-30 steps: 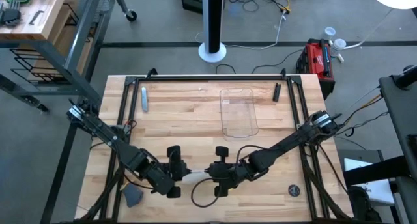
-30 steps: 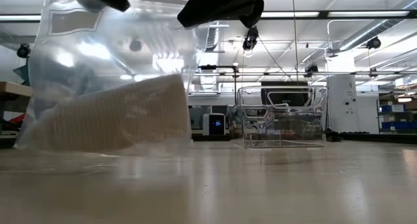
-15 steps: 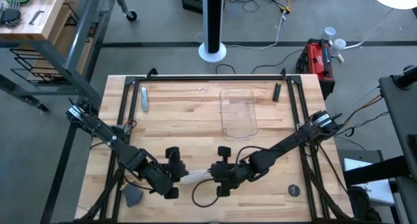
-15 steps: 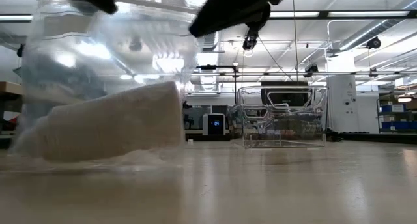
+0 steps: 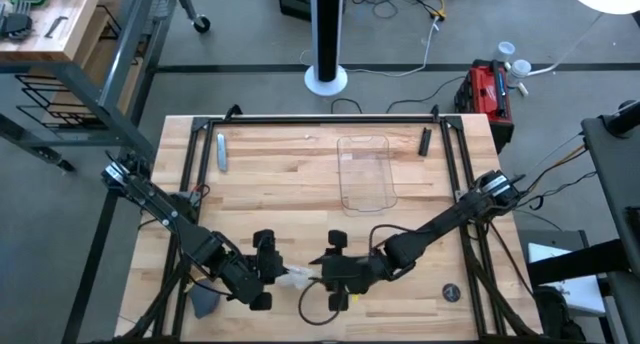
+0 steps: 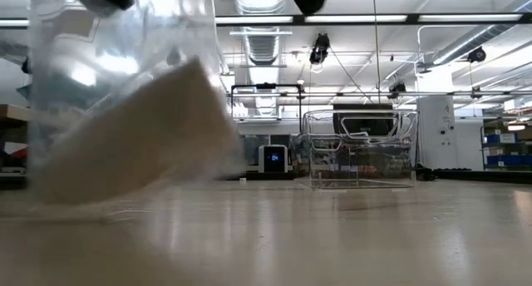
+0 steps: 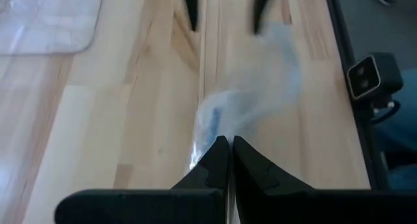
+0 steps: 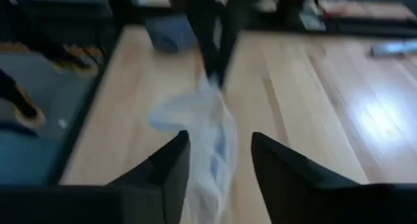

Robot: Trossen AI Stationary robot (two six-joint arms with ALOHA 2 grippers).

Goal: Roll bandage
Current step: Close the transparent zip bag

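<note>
Left gripper (image 7: 225,146) at the near edge of the table, left of centre, fingers pressed together and pinching the edge of the clear plastic wrapper (image 7: 260,81). Right gripper (image 8: 218,159) just to the right of it, fingers spread apart, with the wrapper lying between them but not clamped. In the high view, left gripper (image 5: 268,272) and right gripper (image 5: 332,272) facing each other, with the wrapper (image 5: 297,276) between them. Bandage (image 6: 133,136) inside the wrapper, seen in the low view as a whitish roll, tilted, one end raised above the table (image 5: 300,174). For the step in hand, probably freeing the roll from the wrapper: better to keep the left pinch firm on the plastic only, to close the right fingers on the opposite end, and to pull apart slowly and level, so that the roll slides out and does not drop off the near edge. Clear tray (image 5: 367,171) well apart, toward the far side. Hard to make out: whether the wrapper is open at any end, and whether the left fingers catch also some gauze. Wrapper blurred in both wrist views; gripper tips cut off at the top of the low view.
</note>
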